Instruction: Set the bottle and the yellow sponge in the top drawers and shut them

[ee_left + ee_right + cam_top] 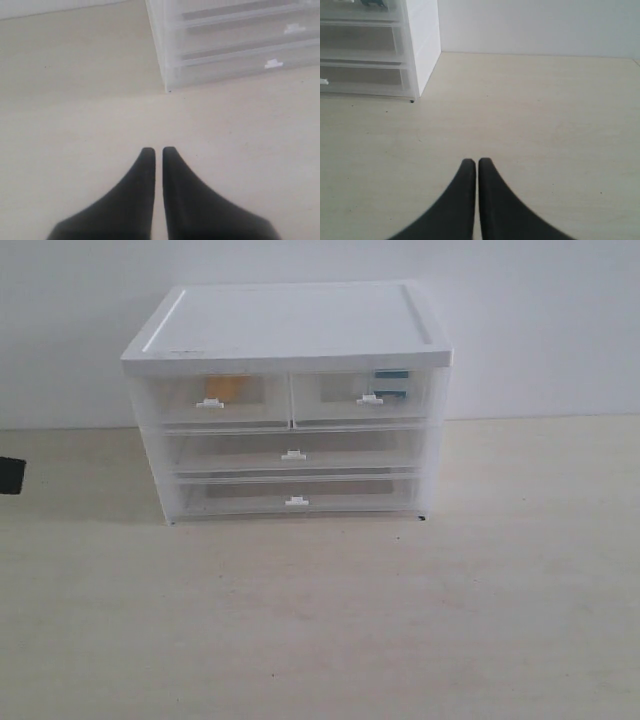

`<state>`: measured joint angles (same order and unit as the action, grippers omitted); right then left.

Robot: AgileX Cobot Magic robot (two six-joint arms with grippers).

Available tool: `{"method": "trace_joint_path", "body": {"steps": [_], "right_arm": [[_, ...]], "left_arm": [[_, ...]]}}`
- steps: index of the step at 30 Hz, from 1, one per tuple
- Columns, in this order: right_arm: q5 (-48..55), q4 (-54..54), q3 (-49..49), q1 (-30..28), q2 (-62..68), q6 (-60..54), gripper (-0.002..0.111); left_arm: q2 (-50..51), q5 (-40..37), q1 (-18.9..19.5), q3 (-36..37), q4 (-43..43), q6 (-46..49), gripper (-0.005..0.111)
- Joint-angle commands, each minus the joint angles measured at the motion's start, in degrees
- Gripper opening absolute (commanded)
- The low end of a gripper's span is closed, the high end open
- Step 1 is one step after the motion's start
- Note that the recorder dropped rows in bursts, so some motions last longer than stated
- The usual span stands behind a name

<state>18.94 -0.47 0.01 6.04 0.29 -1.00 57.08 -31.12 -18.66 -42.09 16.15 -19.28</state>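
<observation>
In the exterior view the white-topped cabinet [290, 325] stands at the back of the table. Its two top drawers are pushed in. The yellow sponge [222, 387] shows through the clear front of the top left drawer [212, 400]. The bottle [392, 385] shows through the top right drawer [368, 397]. My left gripper [158, 150] is shut and empty above bare table, short of the cabinet's lower left corner. My right gripper [477, 162] is also shut and empty, off the cabinet's right side. Neither gripper's fingers show in the exterior view.
Two wider drawers [293, 454] sit shut below the top pair. A dark part of the left arm [11, 476] shows at the left edge of the exterior view. A white wall stands behind the pale wooden table [320, 620].
</observation>
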Motion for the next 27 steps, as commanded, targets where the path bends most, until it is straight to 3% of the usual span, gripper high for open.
{"method": "trace_joint_path", "body": {"steps": [1, 6, 12, 19, 22, 27], "right_arm": [[-0.5, -0.1, 0.0, -0.2, -0.3, -0.2, 0.0], [-0.5, -0.1, 0.0, -0.2, -0.3, -0.2, 0.0], [-0.5, -0.1, 0.0, -0.2, -0.3, -0.2, 0.0], [-0.5, -0.1, 0.0, -0.2, -0.3, -0.2, 0.0], [-0.5, -0.1, 0.0, -0.2, -0.3, -0.2, 0.0], [-0.5, -0.1, 0.0, -0.2, -0.3, -0.2, 0.0]], "left_arm": [[-9.6, 2.3, 0.1, 5.7, -0.8, -4.4, 0.004], [-19.8, -2.0, 0.1, 7.1, -3.0, -4.8, 0.004], [-28.4, -0.6, 0.1, 7.1, -1.2, -3.7, 0.004], [-32.8, -2.0, 0.1, 7.3, -1.2, -0.7, 0.004], [-32.8, 0.9, 0.1, 8.8, -0.4, -0.6, 0.004], [-33.5, 13.0, 0.1, 14.9, 0.2, 4.2, 0.004]]}}
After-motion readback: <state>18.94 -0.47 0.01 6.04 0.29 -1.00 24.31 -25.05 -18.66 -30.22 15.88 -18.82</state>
